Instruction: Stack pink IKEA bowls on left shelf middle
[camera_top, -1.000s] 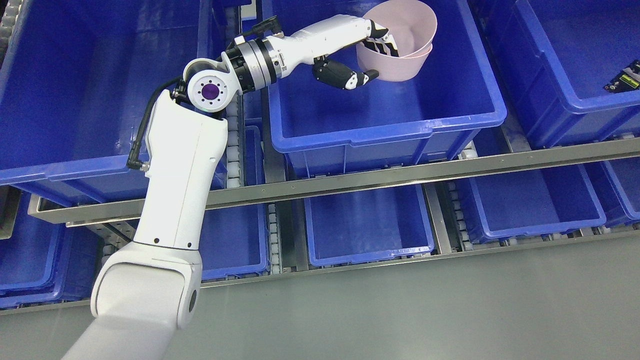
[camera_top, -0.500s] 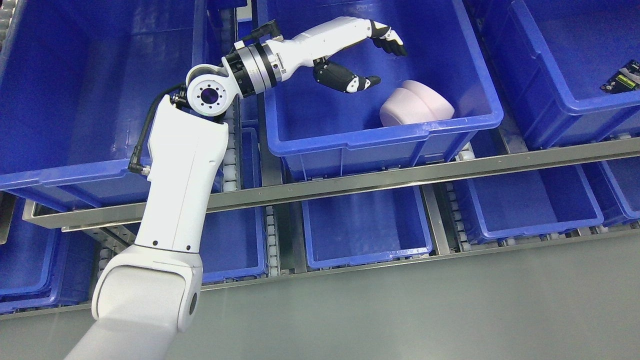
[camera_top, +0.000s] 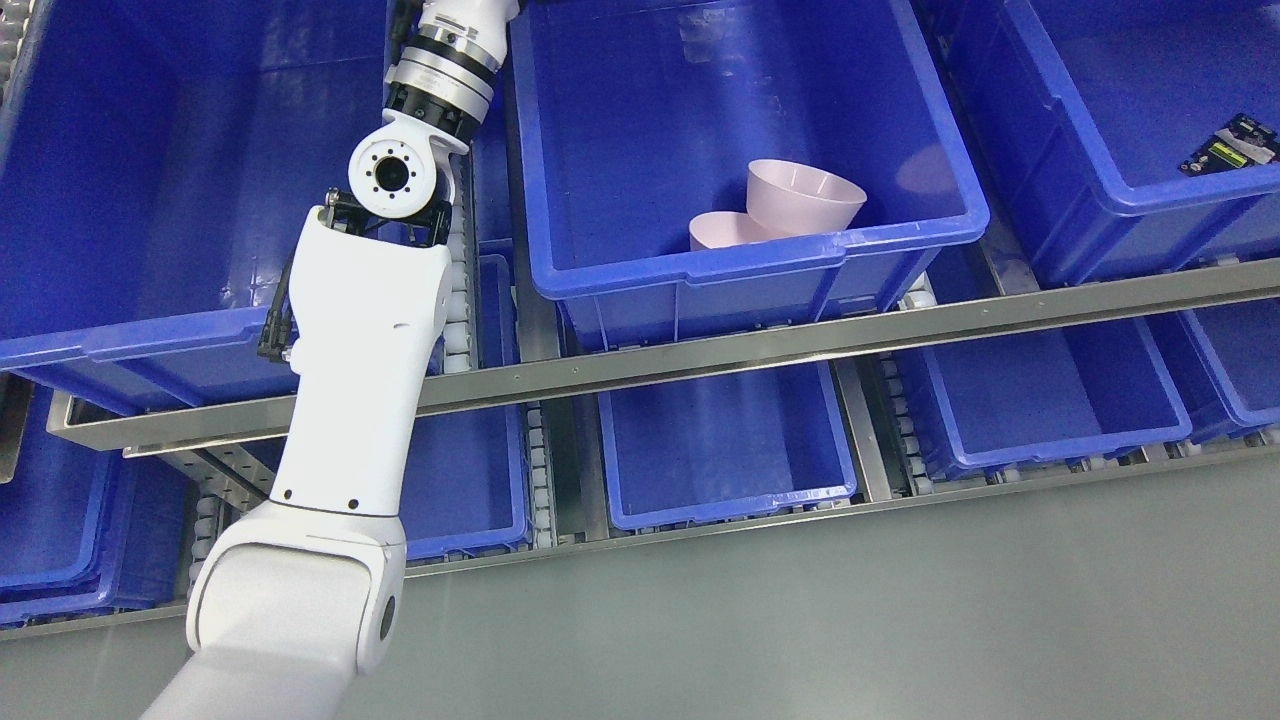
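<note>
Head view: the left arm (camera_top: 365, 330) swings up and away, its hand now gone past the top edge, so I can't tell how its fingers sit. The two pink bowls (camera_top: 790, 210) it let go of have tumbled apart in the middle blue bin (camera_top: 700, 265), one upright, one low beside it, touching. Not stacked; they'll likely need redoing.

Two bowls (camera_top: 775, 205) — inside middle bin (camera_top: 760, 262)

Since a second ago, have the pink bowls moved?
Yes. The pink bowls dropped from high at the bin's far side to rest against the blue bin front wall.
</note>
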